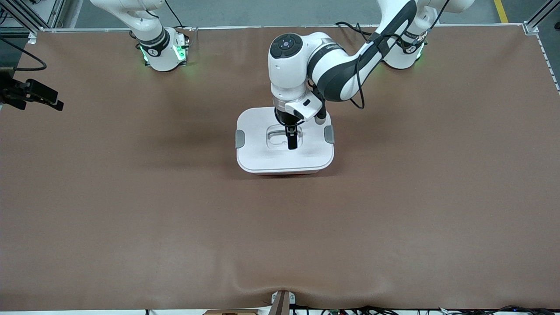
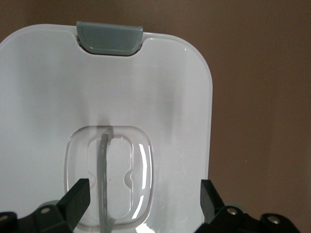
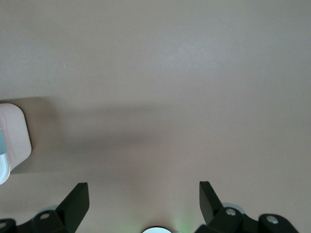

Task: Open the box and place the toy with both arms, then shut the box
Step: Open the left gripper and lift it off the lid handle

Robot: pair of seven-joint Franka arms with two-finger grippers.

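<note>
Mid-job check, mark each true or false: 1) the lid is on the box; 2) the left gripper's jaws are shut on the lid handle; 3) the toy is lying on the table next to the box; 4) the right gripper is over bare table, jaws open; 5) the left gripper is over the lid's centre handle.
1) True: the white lid sits on the box.
2) False: the left gripper has its jaws apart, either side of the handle, not clamped on it.
3) False: no toy shows on the table in any view.
4) True: the right gripper waits over bare table, jaws open.
5) True.
</note>
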